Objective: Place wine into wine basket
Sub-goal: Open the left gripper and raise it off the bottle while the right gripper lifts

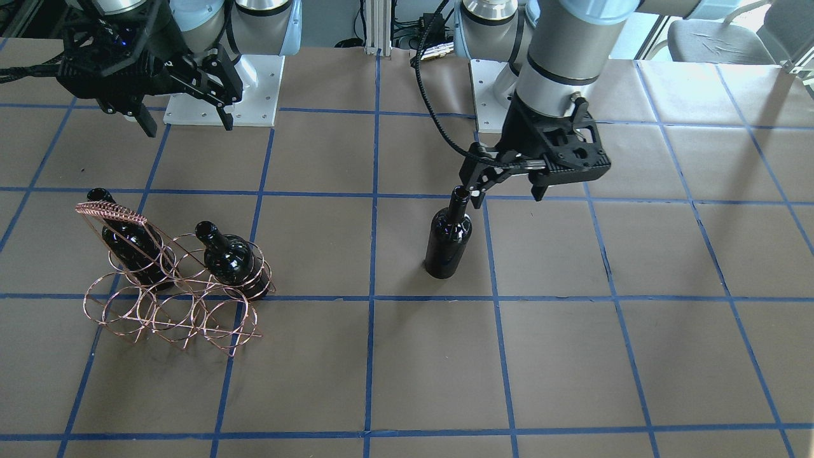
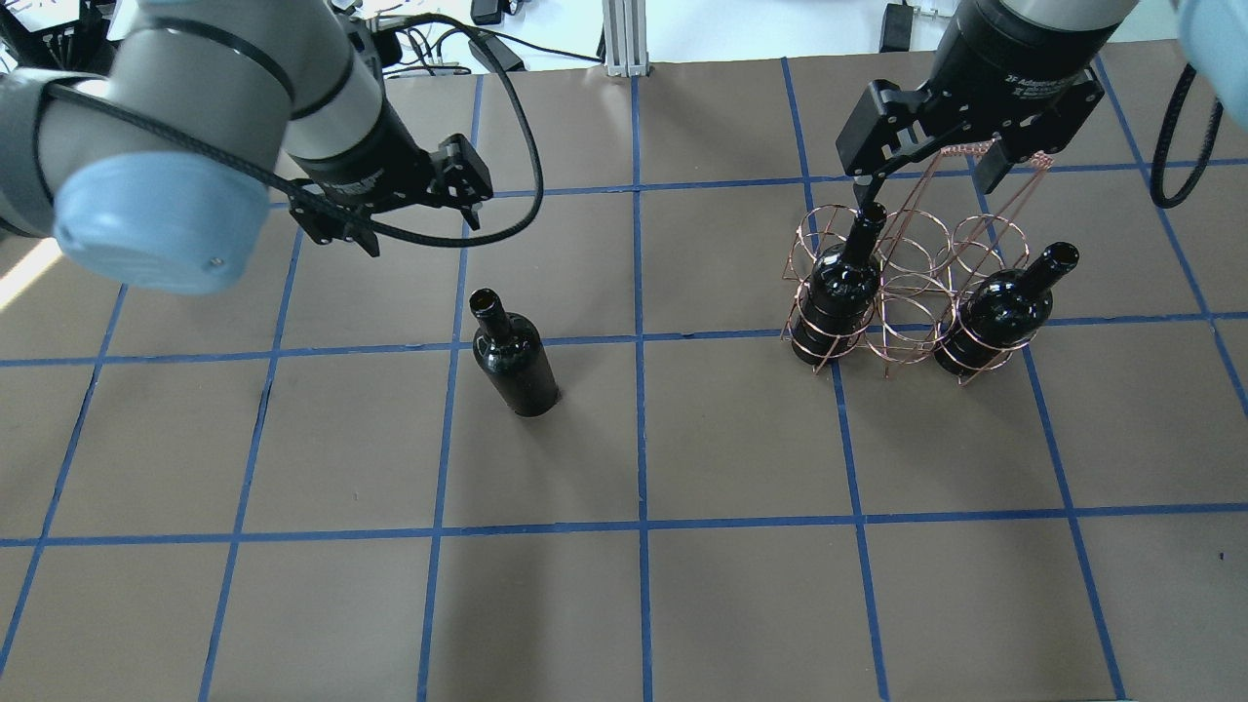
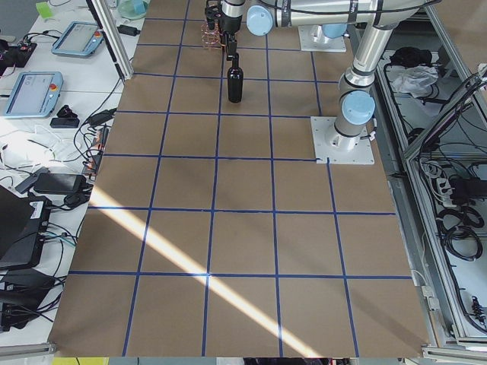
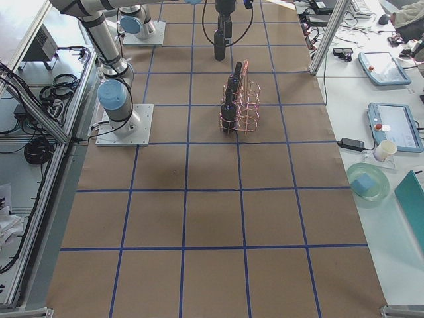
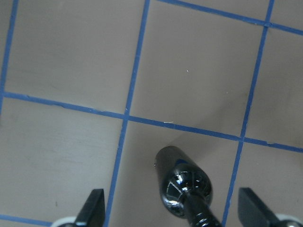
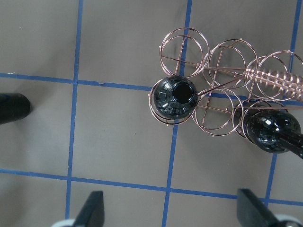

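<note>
While the wine stands upright on the brown surface, well apart from the basket, the left claw hangs just above and beside its neck. That claw is released, its fingers spread wide. In the left wrist view the bottle's neck rises between the two fingertips, closer to the one on that view's right, and no grip on the glass shows. The bottle stands just beside a crossing of the blue tape lines.

Over on the robot's right, the copper wire basket rests on the surface with two other bottles in it. One leans in an end ring and the other in the far end ring of the same row, a ring apart. The right claw hovers above the basket near its coil-wrapped handle, also released, touching neither wire nor glass.
</note>
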### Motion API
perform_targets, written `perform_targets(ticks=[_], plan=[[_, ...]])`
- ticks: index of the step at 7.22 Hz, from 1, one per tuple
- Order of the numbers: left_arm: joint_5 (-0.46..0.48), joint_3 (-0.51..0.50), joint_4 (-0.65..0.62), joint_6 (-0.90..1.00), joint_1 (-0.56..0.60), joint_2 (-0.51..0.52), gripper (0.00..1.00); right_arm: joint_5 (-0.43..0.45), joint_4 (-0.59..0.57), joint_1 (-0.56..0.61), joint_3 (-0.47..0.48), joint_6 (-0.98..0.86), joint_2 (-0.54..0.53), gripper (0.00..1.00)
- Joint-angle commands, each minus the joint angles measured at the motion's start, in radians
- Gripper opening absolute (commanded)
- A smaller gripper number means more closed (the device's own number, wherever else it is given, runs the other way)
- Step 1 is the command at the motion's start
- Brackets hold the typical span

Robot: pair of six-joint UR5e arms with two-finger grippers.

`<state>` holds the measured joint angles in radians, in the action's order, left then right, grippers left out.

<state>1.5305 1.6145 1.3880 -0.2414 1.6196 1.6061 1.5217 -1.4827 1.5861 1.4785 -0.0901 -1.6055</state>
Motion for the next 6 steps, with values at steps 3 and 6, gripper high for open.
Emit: perform_targets(ticks=[3,6], plan=[[-0.04,-0.087,0.185,0.313,-0.173,-0.05,1.0,0.005,0.009,0.02,0.002,0.01,-0.039,1.0],[0.038,-0.093,0.232,0.364,-0.194,-0.118,1.0,0.024,-0.005,0.251,0.002,0.287,-0.031,1.0]])
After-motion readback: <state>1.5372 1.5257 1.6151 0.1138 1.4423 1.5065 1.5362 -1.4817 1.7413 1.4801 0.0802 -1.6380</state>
